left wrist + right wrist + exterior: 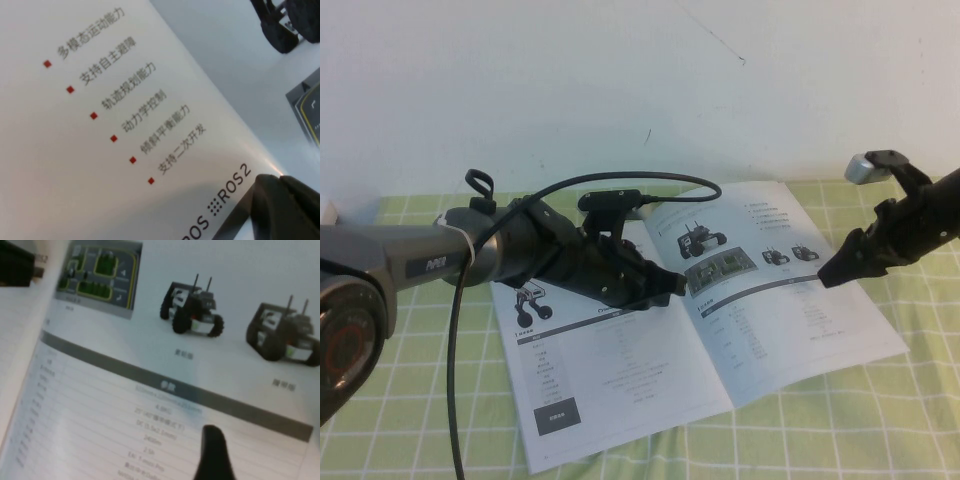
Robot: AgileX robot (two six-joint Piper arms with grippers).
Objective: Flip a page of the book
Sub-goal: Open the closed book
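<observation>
The book (610,375) lies open and flat on the green checked cloth. Its right-hand page (775,315) carries black wheeled-robot photos, a green board picture (720,266) and tables. My left gripper (672,284) reaches across the left page to the spine, fingers shut, tips low over the fold. In the left wrist view the gripper (272,182) sits by bulleted text and "ROS2". My right gripper (826,276) hovers just above the page's right part and looks shut. In the right wrist view one dark fingertip (212,440) shows over the table (150,415).
The green checked cloth (840,420) covers the table around the book. A white wall stands behind. A black cable (455,380) loops from the left arm down over the cloth and the book's left edge. The left gripper also shows in the left wrist view (280,30).
</observation>
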